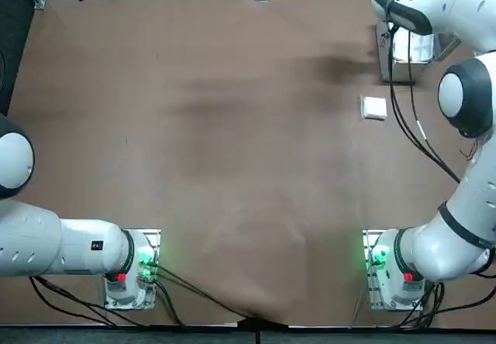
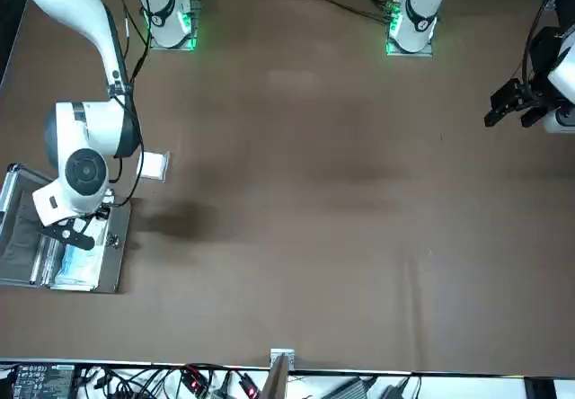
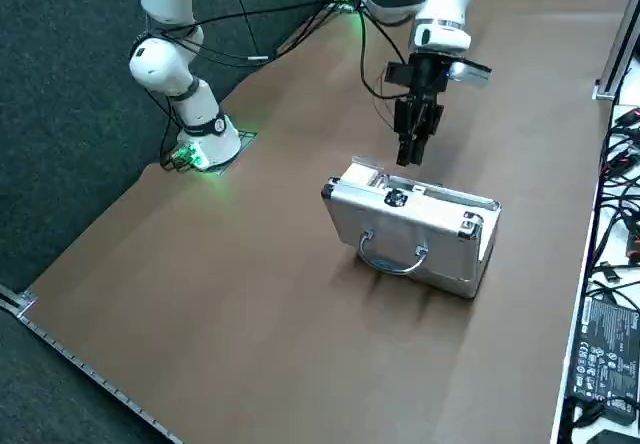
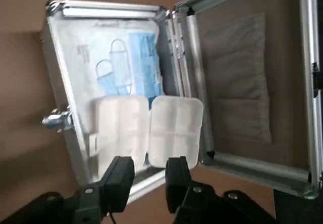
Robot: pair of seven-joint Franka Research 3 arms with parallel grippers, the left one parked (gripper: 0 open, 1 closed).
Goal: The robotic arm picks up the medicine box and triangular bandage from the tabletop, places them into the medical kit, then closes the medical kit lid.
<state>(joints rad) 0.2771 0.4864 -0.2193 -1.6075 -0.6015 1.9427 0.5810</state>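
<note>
Top view puts the flat white pack [image 1: 373, 108] on the table at about 2 o'clock from centre, with the kit [image 1: 397, 71] close by at its 1 o'clock; lid [image 4: 237, 164] is open. Wrist view has the right gripper [image 4: 150, 162] over the kit, jaws apart, tips overlapping the two-part white box [image 4: 175, 125] at the kit; we can't tell if they touch it. Mask packet [image 4: 111, 57] lies inside, beside that box.
</note>
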